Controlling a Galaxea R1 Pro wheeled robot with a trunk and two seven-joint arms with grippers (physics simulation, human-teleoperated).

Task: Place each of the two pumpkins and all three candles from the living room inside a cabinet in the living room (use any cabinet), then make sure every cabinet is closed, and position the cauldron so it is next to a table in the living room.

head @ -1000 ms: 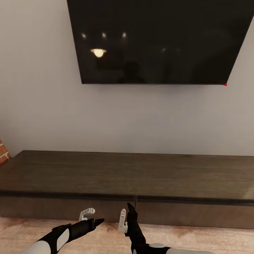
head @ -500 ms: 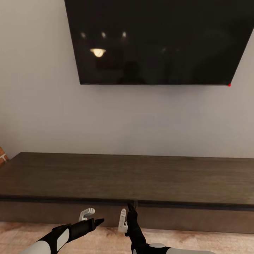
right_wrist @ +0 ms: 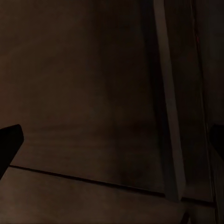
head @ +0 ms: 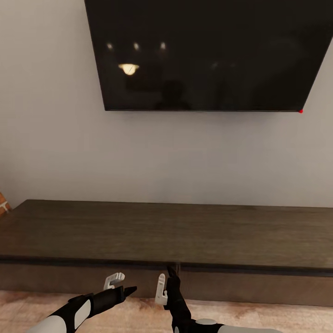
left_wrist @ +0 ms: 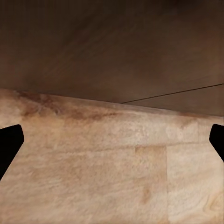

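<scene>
1. So, head view: the cabinet [head: 166, 236] runs wide along the wall under a big black TV [head: 203, 53], drawer fronts all shut. The left gripper [head: 119, 283] hangs just in front of the drawer face over the wooden floor [head: 138, 314], fingers spread, holding nothing. The right gripper [head: 165, 280] sits right at the seam between two drawer fronts, also spread and empty; can't tell if it touches.
2. Left wrist: black fingertips [left_wrist: 9, 144] far apart at both edges, floor planks between them, cabinet base beyond.
3. Right wrist: dark, wood panel up close, one fingertip [right_wrist: 9, 142] at each edge, wide apart.
</scene>
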